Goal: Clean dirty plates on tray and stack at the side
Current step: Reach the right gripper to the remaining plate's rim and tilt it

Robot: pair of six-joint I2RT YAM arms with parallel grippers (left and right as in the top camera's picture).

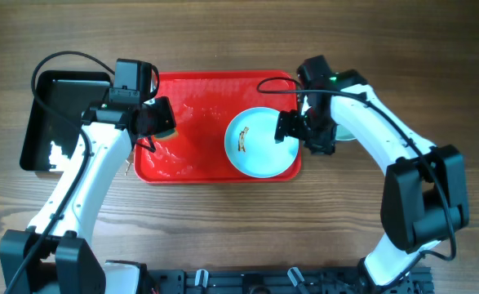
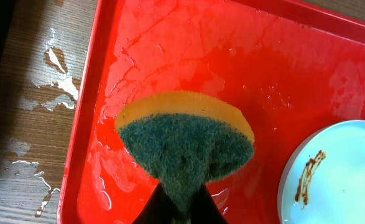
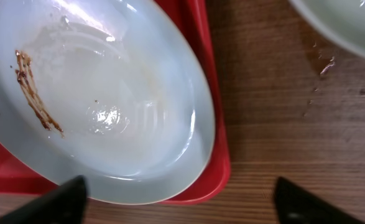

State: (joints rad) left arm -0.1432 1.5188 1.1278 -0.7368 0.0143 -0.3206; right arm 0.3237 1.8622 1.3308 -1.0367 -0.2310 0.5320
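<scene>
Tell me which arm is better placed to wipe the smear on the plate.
Left. The left gripper holds the sponge over the red tray, close beside the plate. The right gripper is open and empty at the plate's rim.

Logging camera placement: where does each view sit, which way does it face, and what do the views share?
Overhead: above the table, looking straight down on the red tray, black tray and both arms.
Left wrist: behind the left gripper, looking down past its sponge at the wet tray.
Right wrist: behind the open right gripper, fingertips at the bottom corners, looking down at the tray's edge and a second plate on the table.
Shared: all three show the smeared plate.
</scene>
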